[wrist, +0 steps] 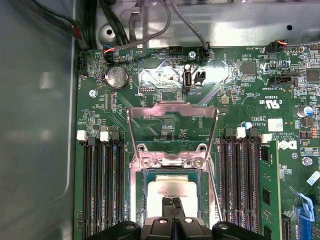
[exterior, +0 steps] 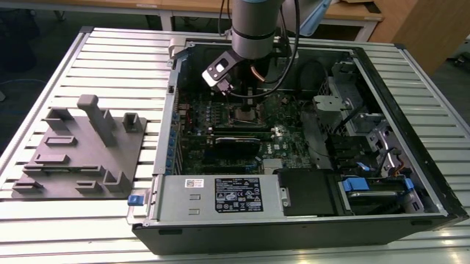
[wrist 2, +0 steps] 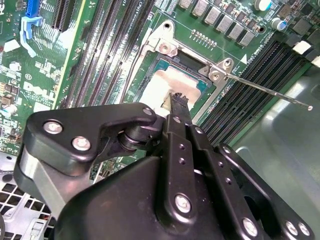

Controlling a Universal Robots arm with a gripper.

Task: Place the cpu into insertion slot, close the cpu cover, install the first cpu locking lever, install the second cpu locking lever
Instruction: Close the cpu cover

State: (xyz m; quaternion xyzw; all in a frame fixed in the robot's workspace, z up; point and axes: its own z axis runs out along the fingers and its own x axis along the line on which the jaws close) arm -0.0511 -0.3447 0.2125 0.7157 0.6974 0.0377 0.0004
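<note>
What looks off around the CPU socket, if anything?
Nothing stands out. The chip lies flat and square, with the shut pincer right over it. The cover stands flipped open and a thin lever sticks out unlatched. That fits an unfinished install, not a fault. No damage seen.

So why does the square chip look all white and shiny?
That's glare: in the second wrist view, light bounces off the cpu, washing its metal top nearly white; in the first wrist view it is pale too, and the dark hand covers one edge; in the exterior view that spot looks dim under the arm.
</note>
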